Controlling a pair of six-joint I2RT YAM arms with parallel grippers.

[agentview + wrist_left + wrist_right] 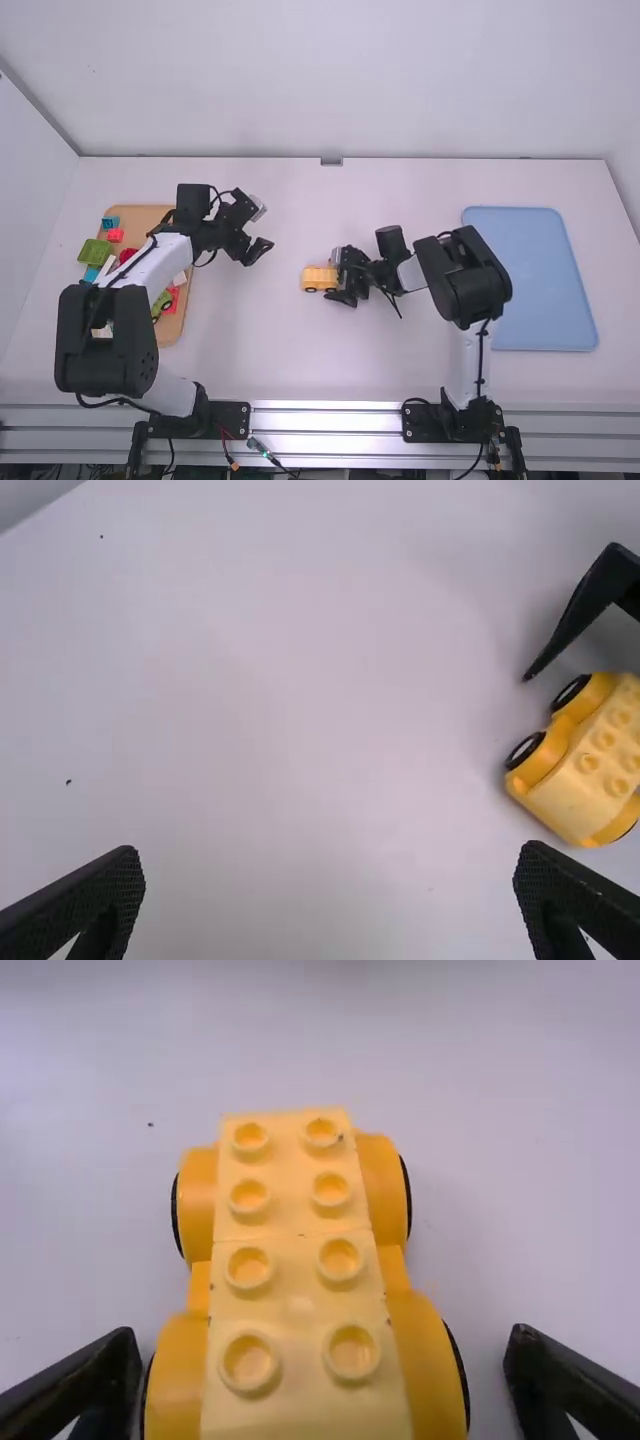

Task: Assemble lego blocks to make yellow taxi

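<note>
For block stacking, the car (295, 1260) within the right gripper (322, 1338), wide open and empty like the left gripper (330, 853), has presumably just been set down.

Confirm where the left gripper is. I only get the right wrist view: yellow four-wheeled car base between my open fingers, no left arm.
Observer: High view puts the left gripper above the table, between the wooden tray and the car base.
Operator: Copy. Where are the other blocks?
Observer: On that wooden tray, partly hidden by the left arm; a red block and a green block are among them.
</note>
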